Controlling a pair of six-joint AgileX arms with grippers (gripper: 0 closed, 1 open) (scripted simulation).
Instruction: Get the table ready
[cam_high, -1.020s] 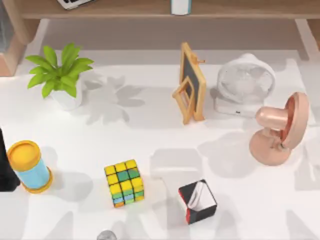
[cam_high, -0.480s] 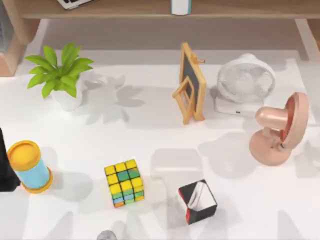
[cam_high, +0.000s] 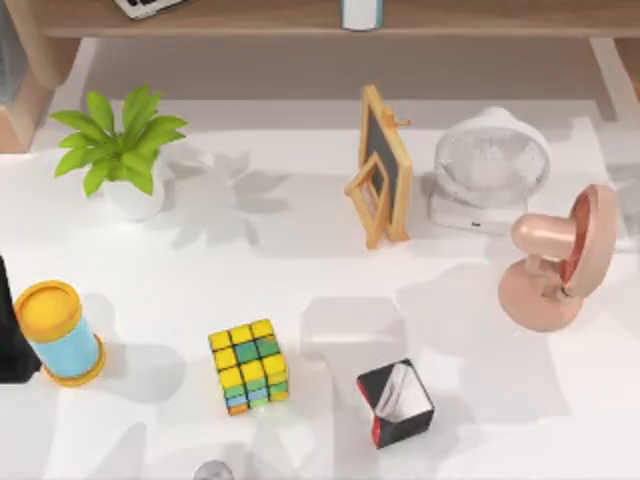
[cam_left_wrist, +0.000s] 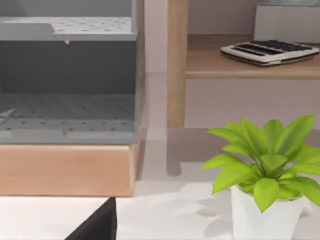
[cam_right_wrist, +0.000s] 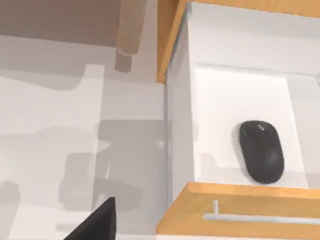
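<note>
The white table (cam_high: 300, 260) carries several objects. A colourful puzzle cube (cam_high: 248, 365) stands near the front middle, with a black, red and white box (cam_high: 395, 402) to its right. At the left edge is a blue cylinder with a yellow lid (cam_high: 58, 333), and my left arm (cam_high: 10, 335) shows as a dark shape right beside it. A dark part of my left gripper (cam_left_wrist: 97, 226) looks toward the potted plant (cam_left_wrist: 265, 175). A dark part of my right gripper (cam_right_wrist: 95, 222) hangs over the table beside an open white drawer (cam_right_wrist: 240, 100) holding a black mouse (cam_right_wrist: 261, 151).
A potted plant (cam_high: 120, 150) stands back left. A wooden-framed chalkboard (cam_high: 383, 165), a white fan (cam_high: 490, 165) and a pink fan (cam_high: 555, 260) are at the back right. The wooden shelf (cam_high: 300, 15) behind holds a calculator (cam_left_wrist: 270, 51). A grey round thing (cam_high: 212, 471) lies at the front edge.
Nothing on the table has moved. Only the shadows near the right and front edges have shifted.
</note>
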